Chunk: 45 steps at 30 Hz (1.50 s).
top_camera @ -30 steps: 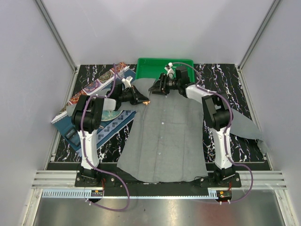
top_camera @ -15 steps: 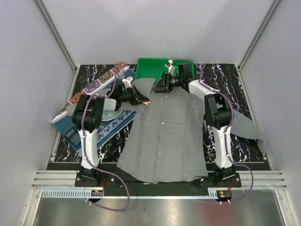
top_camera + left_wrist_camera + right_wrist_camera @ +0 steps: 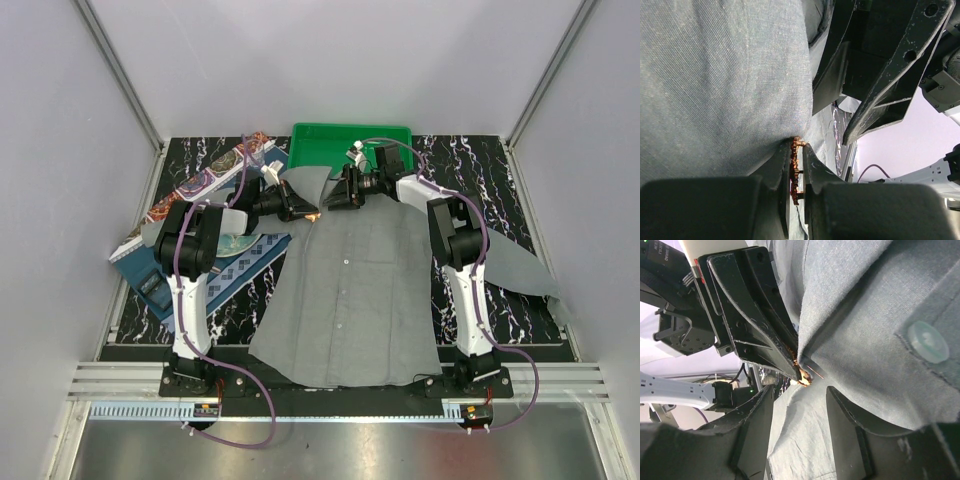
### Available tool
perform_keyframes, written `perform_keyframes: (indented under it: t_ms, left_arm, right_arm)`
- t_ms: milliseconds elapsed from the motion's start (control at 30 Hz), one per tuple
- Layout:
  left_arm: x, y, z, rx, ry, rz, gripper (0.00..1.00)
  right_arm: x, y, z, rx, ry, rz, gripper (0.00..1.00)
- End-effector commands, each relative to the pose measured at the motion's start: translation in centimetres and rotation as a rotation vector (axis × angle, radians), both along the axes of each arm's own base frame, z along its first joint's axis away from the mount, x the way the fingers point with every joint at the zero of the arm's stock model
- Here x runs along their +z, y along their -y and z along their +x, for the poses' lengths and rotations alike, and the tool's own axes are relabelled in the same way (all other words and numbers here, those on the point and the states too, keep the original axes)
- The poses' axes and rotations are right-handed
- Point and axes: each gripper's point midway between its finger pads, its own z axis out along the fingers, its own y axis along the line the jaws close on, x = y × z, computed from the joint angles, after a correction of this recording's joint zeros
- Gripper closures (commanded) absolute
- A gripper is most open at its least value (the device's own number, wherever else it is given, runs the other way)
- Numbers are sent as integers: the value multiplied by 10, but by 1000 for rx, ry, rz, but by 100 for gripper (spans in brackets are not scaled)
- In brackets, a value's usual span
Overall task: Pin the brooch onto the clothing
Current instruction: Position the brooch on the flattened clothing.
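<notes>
Brooch [image 3: 795,175] pinched in your left gripper [image 3: 797,147] could skid off the clothing [image 3: 715,75]; right gripper [image 3: 801,395] sits half-open, fabric unsupported.

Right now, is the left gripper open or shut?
Shut on the brooch: the left gripper pinches it edge-on, jaws nearly touching, against the shirt.

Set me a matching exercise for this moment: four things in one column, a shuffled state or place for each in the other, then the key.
Things:
1. brooch
2. clothing
3. tray
4. right tool

States:
A. green, at the far end of the scene
B. jaws apart, next to the fabric's edge
C. grey, spread out between the two arms
D. pinched in the left tool, against the fabric

Pairs: 1-D, 2-C, 3-A, 4-B
</notes>
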Motion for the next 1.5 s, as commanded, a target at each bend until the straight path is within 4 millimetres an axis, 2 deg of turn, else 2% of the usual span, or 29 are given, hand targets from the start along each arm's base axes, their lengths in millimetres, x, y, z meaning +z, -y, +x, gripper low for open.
perform_keyframes:
  t_ms: [0, 467, 600, 800, 1000, 1233, 1333, 1433, 1467]
  left_arm:
    - [17, 4, 6, -28, 85, -33, 100]
    - [18, 5, 5, -32, 89, -38, 100]
    - [18, 5, 5, -31, 88, -38, 100]
    - [19, 5, 6, -32, 90, -41, 100]
    - [18, 5, 5, -33, 87, -42, 100]
    - [18, 5, 5, -34, 84, -43, 100]
    - [18, 6, 5, -36, 87, -43, 100]
    - [18, 6, 5, -36, 85, -44, 100]
    - [19, 5, 6, -35, 88, -43, 100]
  right_arm:
    - [13, -8, 1, 39, 34, 54, 48]
    - [9, -15, 2, 49, 22, 88, 55]
    - [14, -17, 4, 53, 28, 107, 58]
    - [14, -21, 2, 56, 16, 113, 69]
    - [9, -21, 3, 40, 1, 98, 73]
    - [7, -22, 6, 20, 7, 70, 100]
    - [6, -21, 6, 16, 5, 62, 100]
    - [13, -20, 1, 50, 14, 81, 84]
    - [10, -19, 0, 45, 12, 72, 74]
